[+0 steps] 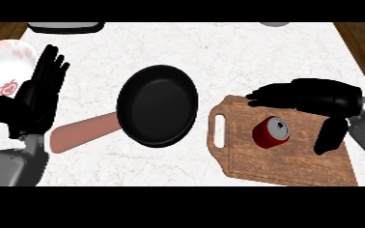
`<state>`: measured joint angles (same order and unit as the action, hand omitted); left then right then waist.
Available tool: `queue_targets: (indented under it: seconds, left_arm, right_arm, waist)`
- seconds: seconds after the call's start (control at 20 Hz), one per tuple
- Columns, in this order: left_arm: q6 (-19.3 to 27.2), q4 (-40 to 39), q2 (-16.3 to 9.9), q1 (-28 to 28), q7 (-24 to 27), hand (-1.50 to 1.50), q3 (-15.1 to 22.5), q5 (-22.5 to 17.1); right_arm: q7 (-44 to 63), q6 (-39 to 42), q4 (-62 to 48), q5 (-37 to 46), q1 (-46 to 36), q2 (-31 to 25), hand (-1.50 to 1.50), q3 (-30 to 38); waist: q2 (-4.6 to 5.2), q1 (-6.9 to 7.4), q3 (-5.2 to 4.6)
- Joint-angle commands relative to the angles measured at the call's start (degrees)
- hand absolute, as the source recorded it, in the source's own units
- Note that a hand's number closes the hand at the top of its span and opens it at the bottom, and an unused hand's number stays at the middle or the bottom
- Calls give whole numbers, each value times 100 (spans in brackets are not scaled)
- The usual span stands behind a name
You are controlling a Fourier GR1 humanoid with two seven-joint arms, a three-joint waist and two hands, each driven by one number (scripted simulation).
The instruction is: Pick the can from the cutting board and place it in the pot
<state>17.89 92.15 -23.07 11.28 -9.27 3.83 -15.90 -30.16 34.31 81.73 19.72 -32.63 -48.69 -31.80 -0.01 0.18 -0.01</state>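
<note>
One red can is lying on the cutting board; right hand is hovering open around it, left hand resting open.

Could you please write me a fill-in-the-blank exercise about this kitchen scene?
1. The red can lies on the ____ board.
2. The pan is black inside and holds ____.
3. The right robot hand is open around the ____, not yet gripping it.
4. The left robot hand rests ____, fingers up.

Missing words: cutting; nothing; can; open

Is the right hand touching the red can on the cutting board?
Apart. The head view shows board between the can and the right hand, fingers above, thumb beside.
</note>
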Motion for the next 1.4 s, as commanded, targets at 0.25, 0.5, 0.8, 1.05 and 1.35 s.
queue_targets:
  seconds: [0.25, 0.5, 0.8, 1.05, 1.35]
  left_arm:
    - [-465, -198, 38, 62, -53, 0, -458, -82]
    - [-95, 126, 504, 80, -233, 0, -107, 346]
    - [-724, -335, 243, 18, 154, 0, -724, 165]
    - [-42, 406, 644, 155, -629, 0, -149, 880]
    - [-509, -61, 584, 244, -306, 0, -484, 589]
  right_arm:
    - [-676, -42, -561, 1077, 331, 253, -150, 204]
    - [-440, -173, -749, 1467, 343, 976, -150, 119]
    - [-515, -282, -736, 1934, 609, 956, -150, 311]
    - [-261, -139, -1280, 2208, 232, 1707, -150, 374]
    - [-1484, -1065, -1254, 2756, 430, 1404, 150, 84]
  waist:
    - [8, 3, 1]
    - [7, 14, 2]
    - [6, -11, -1]
    - [5, 21, 2]
    - [13, 7, 3]
